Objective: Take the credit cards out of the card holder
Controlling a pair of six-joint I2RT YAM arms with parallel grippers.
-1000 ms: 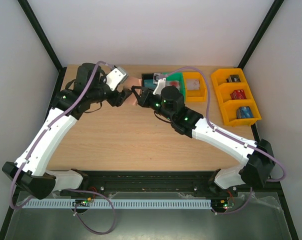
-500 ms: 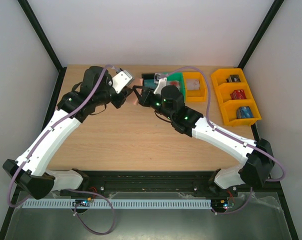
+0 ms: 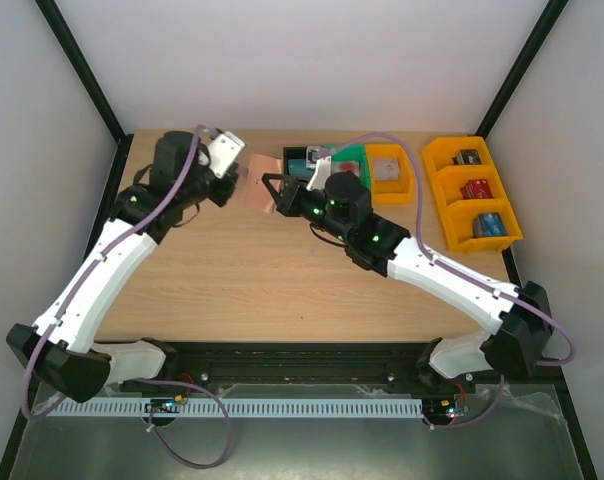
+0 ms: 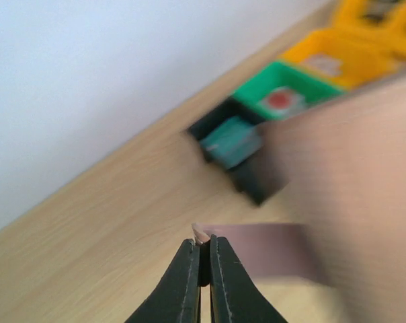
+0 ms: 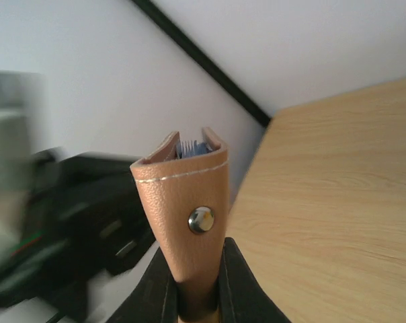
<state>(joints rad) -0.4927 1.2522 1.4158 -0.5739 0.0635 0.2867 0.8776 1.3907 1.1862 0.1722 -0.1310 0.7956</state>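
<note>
Worktop (image 3: 282, 270) with the card holder (image 3: 256, 188) held over its far part between both hands. We see the right hand (image 5: 195, 269) clamped on one end of the holder and the left hand (image 4: 201, 252) pinched shut on a thin tan corner, apparently its flap. Blue-grey edges (image 5: 191, 148) show in the mouth; no credit cards are out, so we judge every removal undone.

left claw (image 4: 201, 254) has closed on the card holder (image 3: 259, 188) edge — pulling it leftward, wider open.
</note>
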